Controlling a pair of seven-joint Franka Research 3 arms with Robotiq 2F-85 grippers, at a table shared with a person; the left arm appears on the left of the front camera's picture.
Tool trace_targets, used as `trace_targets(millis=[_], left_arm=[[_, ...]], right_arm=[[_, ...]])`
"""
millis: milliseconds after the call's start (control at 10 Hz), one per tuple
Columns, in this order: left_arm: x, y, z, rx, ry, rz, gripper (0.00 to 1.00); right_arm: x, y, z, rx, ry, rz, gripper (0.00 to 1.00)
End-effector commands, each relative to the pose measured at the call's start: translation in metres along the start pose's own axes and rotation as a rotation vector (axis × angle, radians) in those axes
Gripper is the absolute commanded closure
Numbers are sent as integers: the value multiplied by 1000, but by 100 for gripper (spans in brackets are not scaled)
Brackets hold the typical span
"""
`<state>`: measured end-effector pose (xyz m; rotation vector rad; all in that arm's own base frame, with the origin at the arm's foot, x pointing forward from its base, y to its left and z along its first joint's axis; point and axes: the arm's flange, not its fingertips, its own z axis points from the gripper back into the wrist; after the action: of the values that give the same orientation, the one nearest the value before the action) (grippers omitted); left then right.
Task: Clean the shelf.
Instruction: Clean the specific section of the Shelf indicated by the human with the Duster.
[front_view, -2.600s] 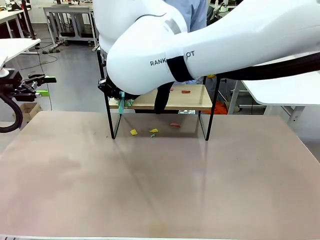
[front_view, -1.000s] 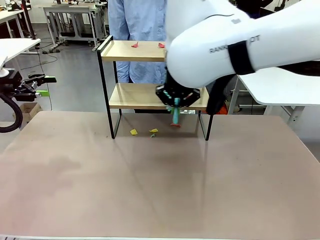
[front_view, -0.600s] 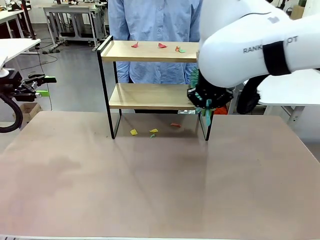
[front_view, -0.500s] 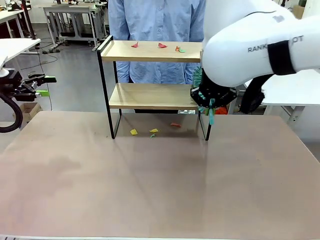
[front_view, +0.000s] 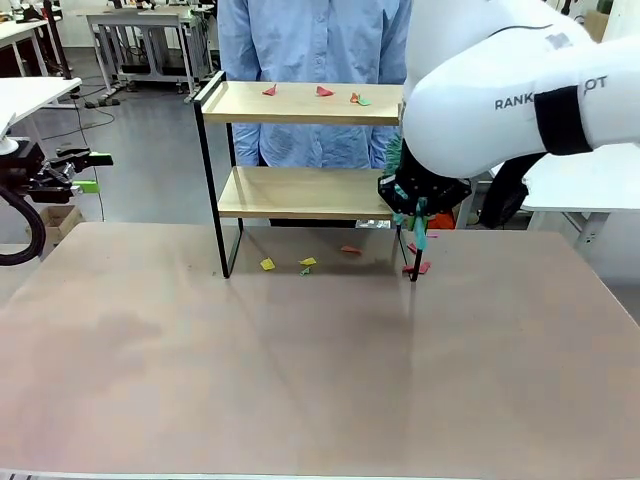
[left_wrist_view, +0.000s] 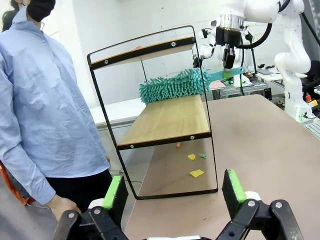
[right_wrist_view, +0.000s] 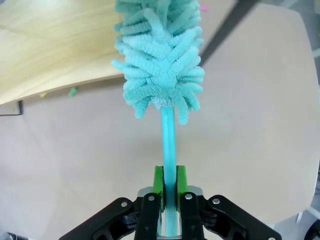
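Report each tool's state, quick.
Left tool: open, empty.
Right tool: shut on the handle of the fluffy turquoise microfibre duster.

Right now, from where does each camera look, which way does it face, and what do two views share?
Front: between the arms, facing across the table at the shelf and person; right arm holds the duster.
Left wrist: beside the shelf's end, facing along it; open left gripper below.
Right wrist: looking down the shut right gripper at the duster and lower board.
Shared: both wrist views show the duster's head.
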<state>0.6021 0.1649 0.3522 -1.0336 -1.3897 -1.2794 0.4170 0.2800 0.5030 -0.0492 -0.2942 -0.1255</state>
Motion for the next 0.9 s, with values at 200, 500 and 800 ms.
trace_targets(millis=[200,500,800], left_arm=[[2,-2,-1,-6,3,-13,0],[2,-2,-1,-6,3,-13,0],[2,-2,-1,-6,3,-13,0]], right_arm=[[-10,-8,38,337,-4,435,87],[-14,-31,39,462,106,781,87],[-35,-71,44,435,199,1039,87]])
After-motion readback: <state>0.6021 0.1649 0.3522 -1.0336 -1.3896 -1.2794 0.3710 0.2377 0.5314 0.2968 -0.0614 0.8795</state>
